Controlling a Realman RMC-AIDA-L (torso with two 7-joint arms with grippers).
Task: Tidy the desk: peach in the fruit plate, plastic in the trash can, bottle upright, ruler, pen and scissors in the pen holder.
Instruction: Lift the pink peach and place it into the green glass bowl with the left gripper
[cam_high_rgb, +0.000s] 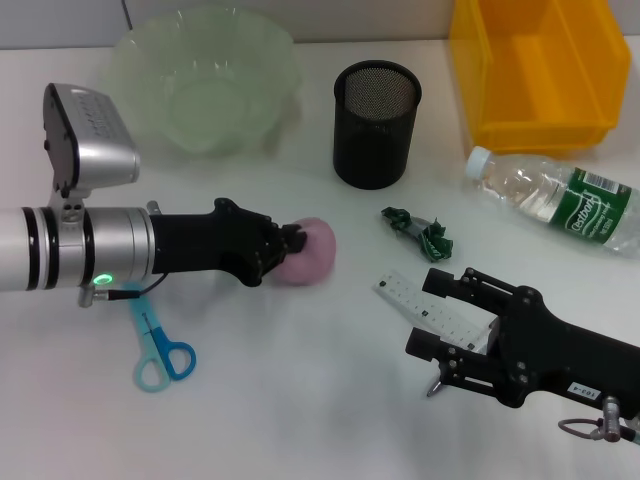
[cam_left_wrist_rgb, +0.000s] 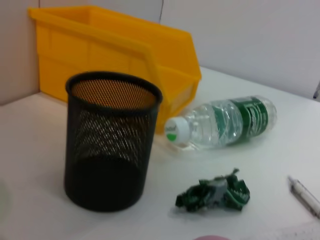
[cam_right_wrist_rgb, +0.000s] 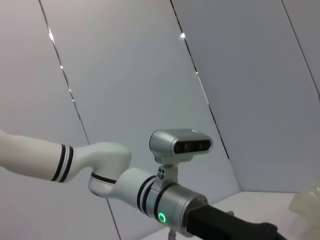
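The pink peach (cam_high_rgb: 312, 250) lies on the white desk, and my left gripper (cam_high_rgb: 288, 248) is right against its left side. In the left wrist view only a sliver of the peach (cam_left_wrist_rgb: 211, 237) shows. My right gripper (cam_high_rgb: 442, 315) hangs open over the white ruler (cam_high_rgb: 425, 303), one finger on either side of it. A pen tip (cam_high_rgb: 437, 385) pokes out from under that gripper. The blue scissors (cam_high_rgb: 160, 345) lie under my left arm. The crumpled green plastic (cam_high_rgb: 420, 230) (cam_left_wrist_rgb: 215, 192) sits between the black mesh pen holder (cam_high_rgb: 376, 125) (cam_left_wrist_rgb: 112, 145) and the ruler. The bottle (cam_high_rgb: 555, 195) (cam_left_wrist_rgb: 225, 122) lies on its side.
The pale green fruit plate (cam_high_rgb: 205, 80) stands at the back left. The yellow trash can (cam_high_rgb: 540, 65) (cam_left_wrist_rgb: 115, 50) stands at the back right, behind the bottle. The right wrist view shows my left arm (cam_right_wrist_rgb: 165, 200) and the wall.
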